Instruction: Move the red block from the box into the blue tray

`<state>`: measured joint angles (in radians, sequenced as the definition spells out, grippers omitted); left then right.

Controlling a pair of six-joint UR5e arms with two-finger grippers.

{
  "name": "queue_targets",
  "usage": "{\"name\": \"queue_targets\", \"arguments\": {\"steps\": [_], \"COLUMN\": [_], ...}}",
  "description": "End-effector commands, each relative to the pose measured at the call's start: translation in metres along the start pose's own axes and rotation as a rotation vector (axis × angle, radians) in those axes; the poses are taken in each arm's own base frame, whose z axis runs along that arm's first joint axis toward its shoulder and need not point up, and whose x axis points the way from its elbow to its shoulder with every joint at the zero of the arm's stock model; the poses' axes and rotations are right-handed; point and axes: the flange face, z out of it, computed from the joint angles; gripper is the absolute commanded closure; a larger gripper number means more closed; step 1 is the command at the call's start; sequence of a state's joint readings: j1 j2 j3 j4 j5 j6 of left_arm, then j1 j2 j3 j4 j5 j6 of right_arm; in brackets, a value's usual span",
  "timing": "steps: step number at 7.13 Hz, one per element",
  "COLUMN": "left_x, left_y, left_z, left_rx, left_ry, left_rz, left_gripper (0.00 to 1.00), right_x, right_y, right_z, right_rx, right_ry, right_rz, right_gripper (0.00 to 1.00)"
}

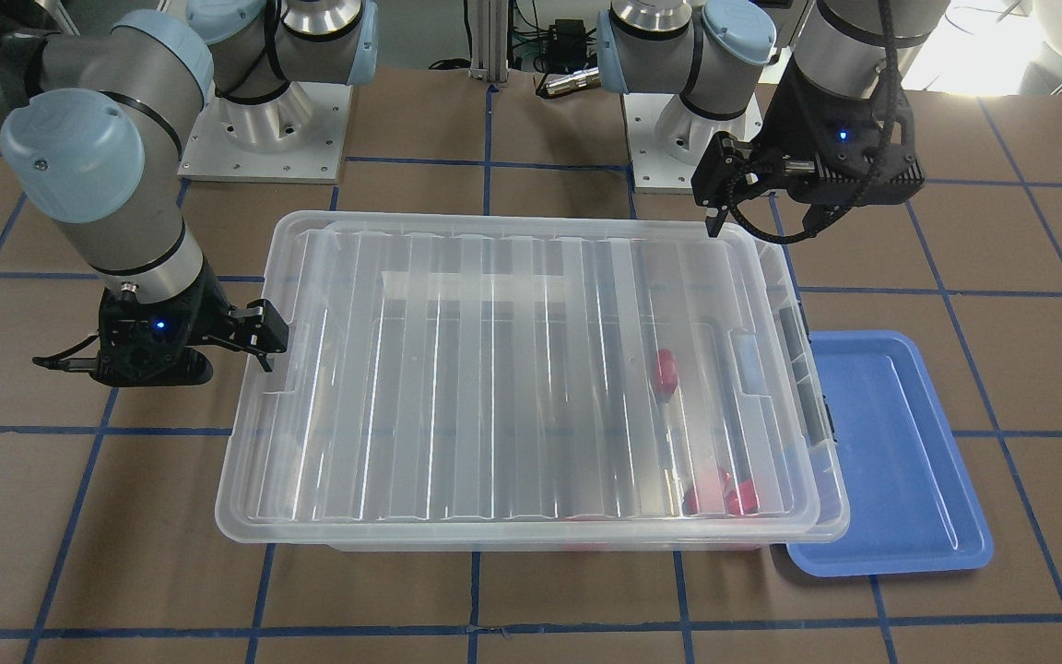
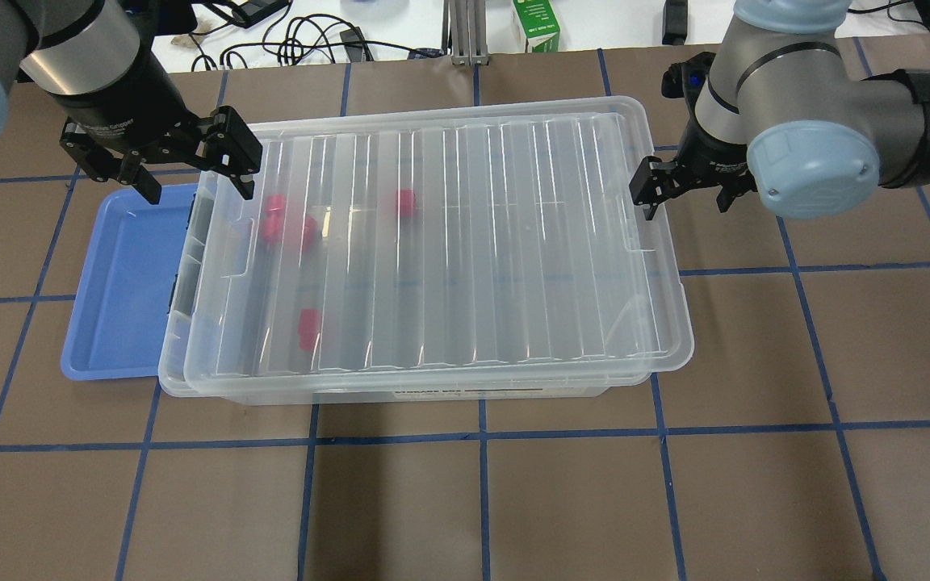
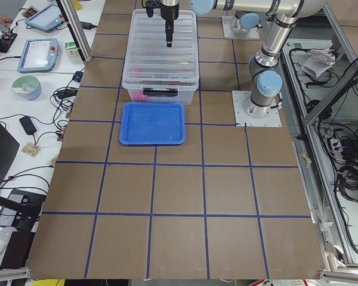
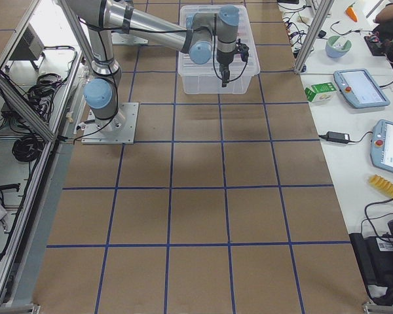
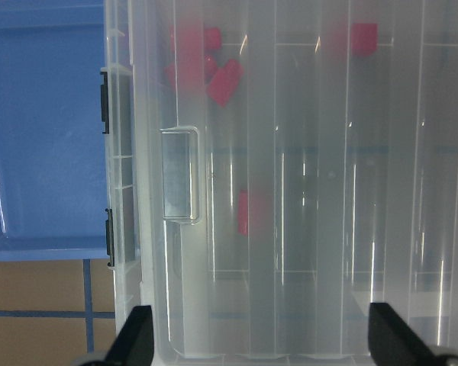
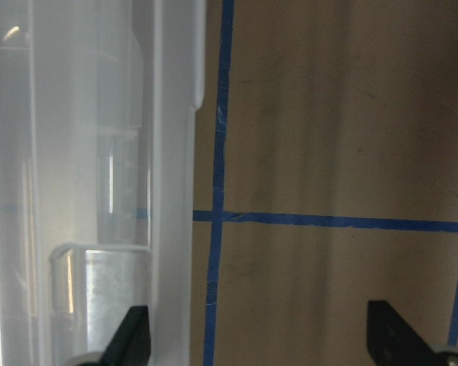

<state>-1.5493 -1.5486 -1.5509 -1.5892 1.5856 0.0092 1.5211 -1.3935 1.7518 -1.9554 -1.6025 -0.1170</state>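
My left gripper (image 2: 194, 184) at the box (image 2: 433, 393) end beside the blue tray (image 2: 122, 282), right gripper (image 2: 684, 192) at its opposite end, both spread wide. The red block (image 2: 407, 202) is inside the box under the lid (image 2: 513, 202), so opening looks like the step. Next I need to lift it off.

Two silver arms, pale blue caps, black jaws.
We see the left arm (image 1: 849, 46) at the upper right and the right arm (image 1: 130, 217) at the left, both brushed grey-silver tubes with round light-blue joint caps (image 1: 70, 152) dotted with small screws. Each black wrist unit (image 1: 849, 152) shows a small blue light, and black cables (image 1: 889, 65) run alongside. Square metal base plates (image 1: 264, 138) carry bolt holes. We find the jaws black and angular.
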Motion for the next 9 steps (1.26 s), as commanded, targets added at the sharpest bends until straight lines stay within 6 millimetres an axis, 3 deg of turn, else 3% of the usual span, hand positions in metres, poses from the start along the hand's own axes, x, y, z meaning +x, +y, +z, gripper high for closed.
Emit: {"name": "queue_targets", "arguments": {"steps": [1, 3, 5, 9], "left_x": [0.000, 0.000, -0.001, -0.001], "left_y": [0.000, 0.000, 0.000, 0.000], "left_z": [0.000, 0.000, 0.000, 0.000], "left_rx": [0.001, 0.001, 0.001, 0.001], "left_ry": [-0.001, -0.001, -0.001, -0.001], "left_rz": [0.000, 0.000, -0.002, -0.002], "left_gripper": [0.00, 0.00, 0.00, 0.00], "right_x": [0.035, 0.083, 0.117, 0.160], "right_y": [-0.002, -0.001, 0.001, 0.005], "right_z": [0.001, -0.001, -0.006, -0.007], "right_rx": [-0.010, -0.020, -0.017, -0.018], "right_ry": [0.051, 0.085, 0.099, 0.101], "right_rz": [-0.015, -0.011, 0.031, 0.053], "right_gripper": [0.00, 0.00, 0.00, 0.00]}}
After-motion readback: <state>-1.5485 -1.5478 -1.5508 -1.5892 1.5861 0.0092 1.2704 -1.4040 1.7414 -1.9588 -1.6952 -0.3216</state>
